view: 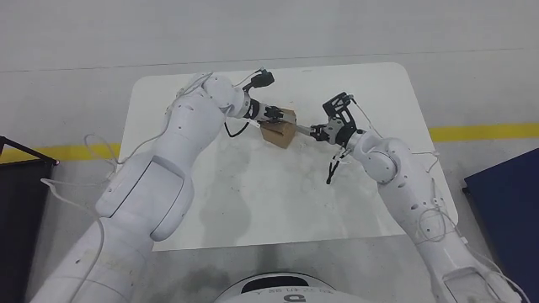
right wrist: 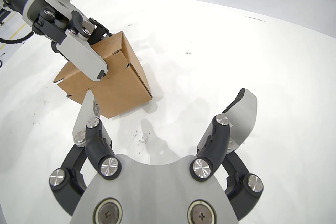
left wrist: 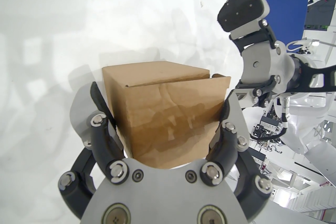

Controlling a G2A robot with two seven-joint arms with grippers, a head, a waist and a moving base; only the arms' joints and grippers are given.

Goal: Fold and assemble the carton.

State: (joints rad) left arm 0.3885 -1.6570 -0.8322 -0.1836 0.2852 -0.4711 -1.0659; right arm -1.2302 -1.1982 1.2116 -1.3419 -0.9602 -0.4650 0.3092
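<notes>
Left gripper (left wrist: 162, 101) clamps carton (view: 278, 132) by two opposite sides; carton sits on table (view: 253, 210), toward the far middle. Right gripper (right wrist: 165, 101) is spread wide just beside carton, holding nothing. Carton body is squared up and one end looks tucked shut. Flaps (right wrist: 64, 78) at the other end splay loose. Likely past halfway; closing those flaps is left.

Carton (view: 279, 131) on table (view: 253, 198), within left end effector (left wrist: 162, 100).
</notes>
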